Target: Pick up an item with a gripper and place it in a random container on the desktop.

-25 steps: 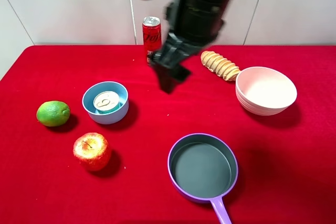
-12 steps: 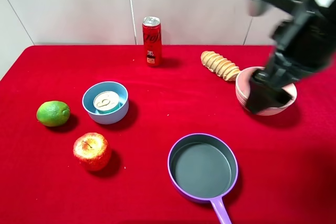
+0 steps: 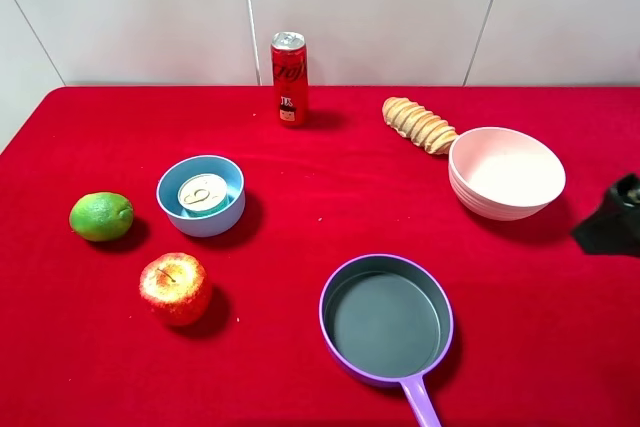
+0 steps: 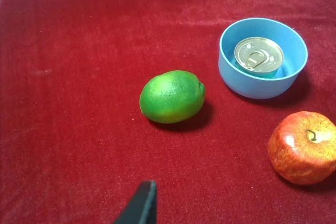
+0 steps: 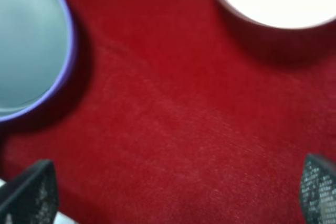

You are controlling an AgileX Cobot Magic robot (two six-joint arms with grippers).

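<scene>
The small tin can [image 3: 203, 193] with a silver pull-tab lid stands upright inside the light blue bowl [image 3: 232, 212] on the left of the red cloth desktop [image 3: 300, 197]. The left wrist view also shows the can [image 4: 258, 55] in the bowl [image 4: 262, 86]. My right gripper [image 5: 173, 192] is open and empty, its fingertips [image 5: 31, 195] wide apart over bare cloth. In the high view the right gripper [image 3: 610, 219] is a dark shape at the right edge. Of my left gripper only one fingertip [image 4: 140, 205] shows.
A lime [image 3: 101, 216] and an apple [image 3: 175, 288] lie left of and in front of the blue bowl. A tall red soda can [image 3: 289, 78] and a bread roll [image 3: 420, 124] sit at the back. A pink bowl [image 3: 506, 173] is at the right, a purple pan [image 3: 386, 320] in front.
My right arm has swept from the back middle across to the right and now shows only at the right edge. The can stays in the blue bowl.
</scene>
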